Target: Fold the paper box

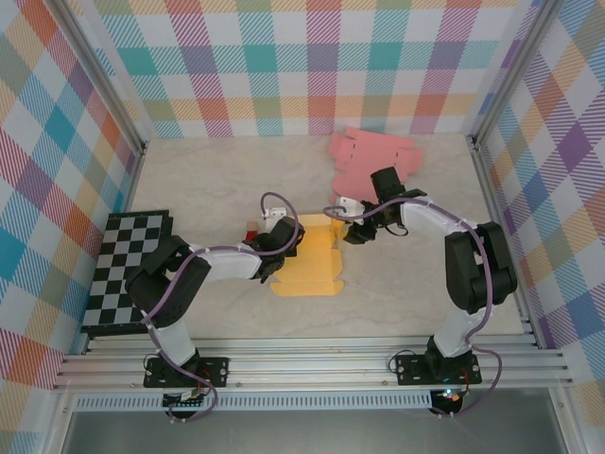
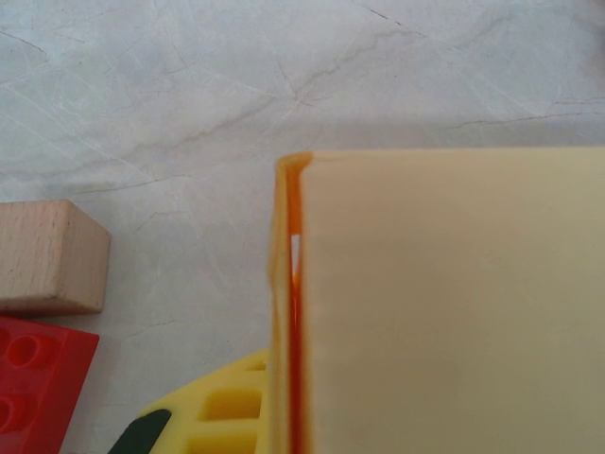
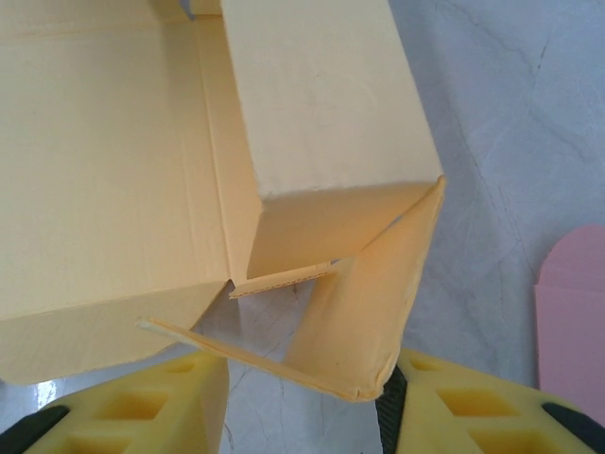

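The yellow paper box (image 1: 307, 260) lies partly folded in the middle of the table. My left gripper (image 1: 284, 238) is at its left side, shut on an upright side wall (image 2: 284, 312). One yellow finger (image 2: 208, 416) shows left of that wall, and the box panel (image 2: 454, 303) hides the other. My right gripper (image 1: 352, 230) is at the box's back right corner, its jaws apart. A bent corner flap (image 3: 364, 312) hangs between its fingers (image 3: 473, 407), the folded tip resting against the right one. The raised wall (image 3: 321, 104) stands above the flap.
Pink flat paper (image 1: 369, 156) lies at the back, just behind the right gripper, and its edge (image 3: 572, 322) lies right of the fingers. A wooden block (image 2: 47, 255) and a red brick (image 2: 38, 388) sit left of the box. A checkerboard (image 1: 123, 270) covers the left edge.
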Action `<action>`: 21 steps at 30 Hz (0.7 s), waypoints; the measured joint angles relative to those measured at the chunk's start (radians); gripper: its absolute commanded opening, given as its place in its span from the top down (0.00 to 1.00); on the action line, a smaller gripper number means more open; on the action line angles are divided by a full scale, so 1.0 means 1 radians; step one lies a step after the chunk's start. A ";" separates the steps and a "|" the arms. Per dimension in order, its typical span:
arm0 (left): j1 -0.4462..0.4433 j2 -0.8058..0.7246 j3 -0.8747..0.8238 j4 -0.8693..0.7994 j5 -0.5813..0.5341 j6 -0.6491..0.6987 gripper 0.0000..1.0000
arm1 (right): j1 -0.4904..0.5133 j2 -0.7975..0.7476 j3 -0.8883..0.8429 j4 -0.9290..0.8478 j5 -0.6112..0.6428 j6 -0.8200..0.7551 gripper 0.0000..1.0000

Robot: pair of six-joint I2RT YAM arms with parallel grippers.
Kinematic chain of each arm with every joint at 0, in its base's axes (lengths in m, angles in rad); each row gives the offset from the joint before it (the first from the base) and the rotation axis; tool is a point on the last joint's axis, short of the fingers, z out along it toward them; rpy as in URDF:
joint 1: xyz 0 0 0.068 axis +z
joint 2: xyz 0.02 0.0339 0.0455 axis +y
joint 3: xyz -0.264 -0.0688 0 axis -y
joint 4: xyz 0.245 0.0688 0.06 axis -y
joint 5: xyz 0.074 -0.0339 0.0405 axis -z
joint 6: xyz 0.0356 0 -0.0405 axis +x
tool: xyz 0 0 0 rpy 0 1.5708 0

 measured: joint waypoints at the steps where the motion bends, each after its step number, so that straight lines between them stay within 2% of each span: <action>1: 0.000 0.002 0.003 0.001 0.000 0.000 1.00 | 0.000 0.003 0.007 0.000 0.000 0.009 0.54; 14: 0.000 0.005 0.004 0.003 0.000 -0.004 1.00 | 0.029 0.034 0.041 0.023 0.009 0.133 0.58; 18: 0.000 0.007 0.009 -0.004 -0.005 -0.007 1.00 | 0.054 0.034 0.041 0.023 0.018 0.182 0.66; 21: 0.000 0.009 0.011 -0.008 -0.012 -0.011 1.00 | 0.066 0.034 0.041 0.026 0.051 0.256 0.68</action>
